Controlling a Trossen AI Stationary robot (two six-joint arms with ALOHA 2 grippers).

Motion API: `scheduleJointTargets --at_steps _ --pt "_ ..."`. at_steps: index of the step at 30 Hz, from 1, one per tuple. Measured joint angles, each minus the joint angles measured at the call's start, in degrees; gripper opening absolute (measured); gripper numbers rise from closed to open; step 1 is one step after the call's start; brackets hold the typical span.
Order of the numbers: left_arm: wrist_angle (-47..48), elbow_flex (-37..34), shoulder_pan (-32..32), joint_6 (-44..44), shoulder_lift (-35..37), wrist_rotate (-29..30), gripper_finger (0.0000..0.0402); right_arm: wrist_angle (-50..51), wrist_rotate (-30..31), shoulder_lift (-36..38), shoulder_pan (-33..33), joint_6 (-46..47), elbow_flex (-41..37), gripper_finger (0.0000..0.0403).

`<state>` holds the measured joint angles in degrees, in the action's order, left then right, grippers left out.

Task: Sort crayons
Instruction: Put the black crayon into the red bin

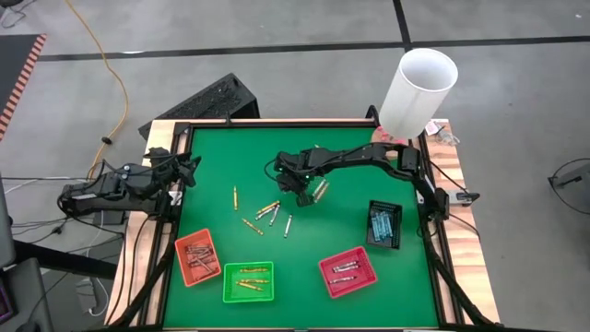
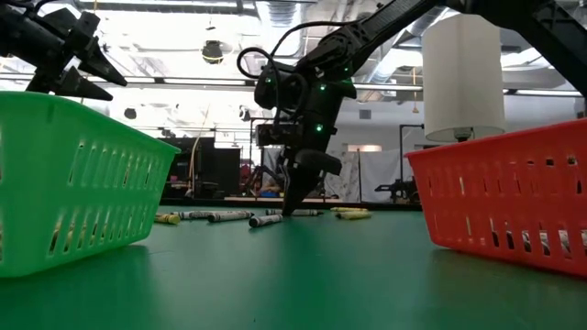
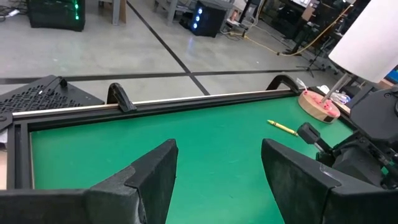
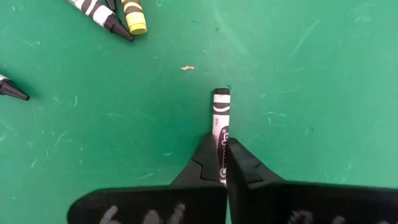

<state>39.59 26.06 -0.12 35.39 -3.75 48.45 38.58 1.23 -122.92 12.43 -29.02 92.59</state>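
Both grippers first, from the left: the left gripper [image 1: 189, 171] waits at the table's far left edge with its fingers [image 3: 146, 180] partly open and nothing between them. To its right, on the green mat [image 1: 323, 148], loose crayons [image 1: 267, 211] lie scattered near the middle, and one yellow crayon [image 3: 281, 127] lies alone toward the far side. Along the near edge, left to right, stand an orange tray [image 1: 197, 257] with reddish-brown crayons, a green tray [image 1: 248, 281] with yellow ones, a red tray [image 1: 348, 271] with grey ones, and farther right a black tray [image 1: 384, 225] with light blue ones. Just right of the loose group, the right gripper [image 4: 222, 163] is down at the mat, its fingers pressed together on a silvery grey crayon [image 4: 221, 115] that lies flat on the mat.
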Motion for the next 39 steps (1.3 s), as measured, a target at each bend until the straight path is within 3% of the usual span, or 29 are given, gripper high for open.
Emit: scheduleJointTargets --at_steps 10,22,33,39 --pt "0.0 0.0 0.0 0.0 0.0 0.0 0.0223 5.6 0.8 -0.4 0.1 2.0 6.6 0.0001" --pt "0.0 0.0 0.0 0.0 0.0 0.0 0.0223 23.1 0.5 -0.2 -1.6 2.6 23.5 0.0000" --pt "0.0 0.0 0.0 0.0 0.0 -0.2 0.0223 39.7 2.0 0.0 -10.7 6.0 41.6 0.0000" --pt "0.0 0.0 0.0 0.0 0.0 -0.2 0.0223 44.9 2.0 2.6 -17.1 13.7 41.1 0.0000"
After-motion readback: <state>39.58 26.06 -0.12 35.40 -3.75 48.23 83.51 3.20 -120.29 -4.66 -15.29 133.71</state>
